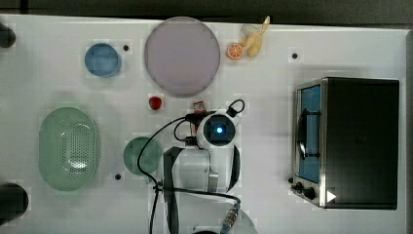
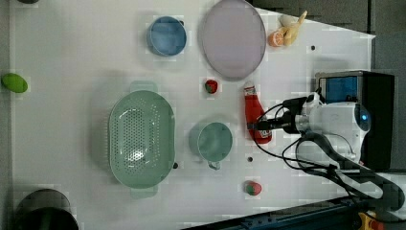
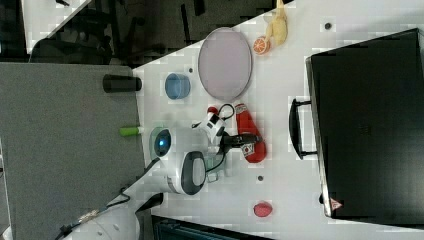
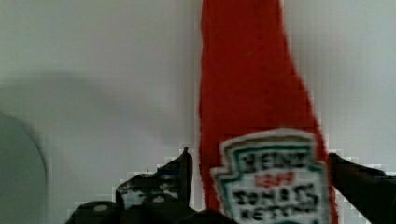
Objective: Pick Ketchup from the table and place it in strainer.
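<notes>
Right now the ketchup lies flat on the white table, its cap pointing toward the big round grey plate and its base away from it. The gripper is down over the labelled end with its jaws spread wide, one finger on each side of the bottle and not yet squeezing it. Straddling the body across its narrow width looks deliberate: a lying bottle is easiest to pinch that way.

Beyond the ketchup, on the far side of the pale-green cup, sits the strainer, well apart from the bottle and with nothing in it, so the carry is still ahead.

Counting outward from the ketchup: one plate, one green cup, one blue bowl, one strainer, two small red strawberry-like pieces, one orange slice beside a pale yellow toy, and one toaster oven.
</notes>
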`<state>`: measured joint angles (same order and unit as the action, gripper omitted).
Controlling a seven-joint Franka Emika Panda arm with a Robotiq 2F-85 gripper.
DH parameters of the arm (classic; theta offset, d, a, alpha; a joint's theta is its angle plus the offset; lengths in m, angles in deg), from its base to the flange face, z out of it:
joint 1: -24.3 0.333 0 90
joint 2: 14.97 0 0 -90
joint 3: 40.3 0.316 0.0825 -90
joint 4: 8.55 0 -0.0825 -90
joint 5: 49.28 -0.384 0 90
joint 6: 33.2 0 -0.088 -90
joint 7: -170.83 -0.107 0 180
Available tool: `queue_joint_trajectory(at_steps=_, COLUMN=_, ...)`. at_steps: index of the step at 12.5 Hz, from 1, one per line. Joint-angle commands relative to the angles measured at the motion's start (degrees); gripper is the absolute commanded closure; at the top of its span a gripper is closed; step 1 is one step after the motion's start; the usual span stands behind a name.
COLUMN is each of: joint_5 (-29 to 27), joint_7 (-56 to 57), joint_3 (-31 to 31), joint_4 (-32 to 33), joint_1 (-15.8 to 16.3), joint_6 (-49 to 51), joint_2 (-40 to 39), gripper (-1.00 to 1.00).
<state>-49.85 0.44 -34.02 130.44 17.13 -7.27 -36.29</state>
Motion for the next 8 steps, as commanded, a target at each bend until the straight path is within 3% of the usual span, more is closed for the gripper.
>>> queue_joint_trajectory(at_steps=1, joint_5=0.1, joint_7=2.3, joint_3=-0.2, joint_4=0.4, joint_1=-0.2, joint_6=-2.8, joint_2=0.1, gripper=-0.43)
queue_joint_trajectory(at_steps=2, joint_5=0.1, joint_7=2.2, joint_3=-0.1, joint_4=0.0, joint_1=-0.2, joint_6=-3.0, joint_2=0.7, gripper=-0.26)
queue_joint_trajectory(at_steps=8, joint_5=0.0, joint_7=2.0, joint_3=-0.4, joint_4=0.2, joint_1=-0.3, joint_6=4.2, joint_2=11.5, gripper=-0.26)
